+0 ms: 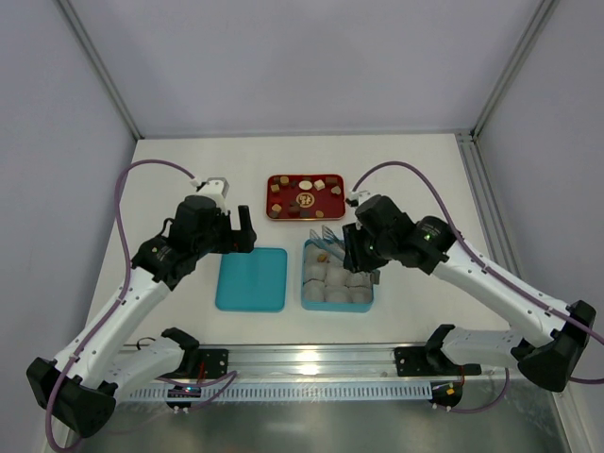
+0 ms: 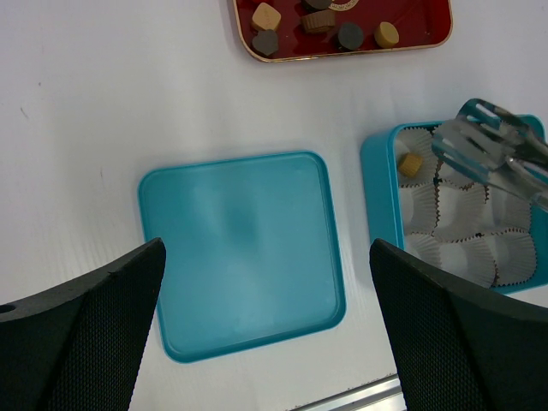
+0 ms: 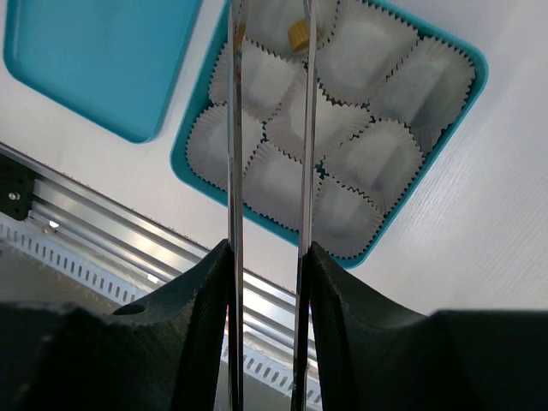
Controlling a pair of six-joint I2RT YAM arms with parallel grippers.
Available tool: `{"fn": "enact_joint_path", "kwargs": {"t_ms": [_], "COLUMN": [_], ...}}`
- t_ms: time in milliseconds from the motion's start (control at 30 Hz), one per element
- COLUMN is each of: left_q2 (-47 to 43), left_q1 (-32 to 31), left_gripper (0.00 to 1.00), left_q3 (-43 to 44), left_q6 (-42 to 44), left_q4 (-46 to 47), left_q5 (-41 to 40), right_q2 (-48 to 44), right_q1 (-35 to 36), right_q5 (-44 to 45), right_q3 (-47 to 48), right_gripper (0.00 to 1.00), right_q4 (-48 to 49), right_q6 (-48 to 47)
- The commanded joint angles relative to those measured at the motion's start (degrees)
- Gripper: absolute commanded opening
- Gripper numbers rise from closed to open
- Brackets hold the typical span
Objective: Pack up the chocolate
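Several chocolate pieces [image 1: 321,186], tan to dark brown, lie on the red tray [image 1: 269,198]; some also show in the left wrist view [image 2: 348,35]. One tan chocolate [image 3: 299,34] sits in a back-left paper cup of the teal box [image 1: 306,283]; it also shows in the left wrist view [image 2: 410,164]. My right gripper [image 3: 268,248] is shut on metal tongs [image 3: 234,128], whose tips hang apart and empty over that cup. My left gripper [image 2: 267,257] is open and empty above the teal lid [image 2: 240,248].
The teal box [image 3: 445,145] holds several white crinkled paper cups [image 3: 368,154], the others empty. The lid [image 1: 251,278] lies flat left of the box. A metal rail [image 1: 311,359] runs along the near table edge. Grey walls enclose the table.
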Motion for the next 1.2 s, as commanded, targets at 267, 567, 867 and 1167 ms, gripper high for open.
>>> {"fn": "enact_joint_path", "kwargs": {"t_ms": [267,567,867,1167], "left_q2": [-0.1,-0.3,-0.5,-0.4], "left_q1": [-0.1,-0.1,-0.1,-0.1], "left_gripper": [1.0,1.0,1.0,1.0], "left_q3": [2.1,2.0,2.0,2.0], "left_q6": [0.5,0.5,0.5,0.5], "left_q4": [0.5,0.5,0.5,0.5], "left_q5": [-0.7,-0.8,-0.9,-0.8], "right_q2": [12.9,25.5,32.1,35.1], "right_q1": [-2.7,-8.1,-8.5,-8.5], "right_q5": [2.2,-1.3,-5.8,-5.8], "right_q3": [18.7,26.2,28.8,29.4], "right_gripper": [0.42,0.42,0.45,0.45], "right_q4": [2.7,5.5,7.5,8.1], "right_q6": [-9.1,-12.6,-12.8,-12.5]}}
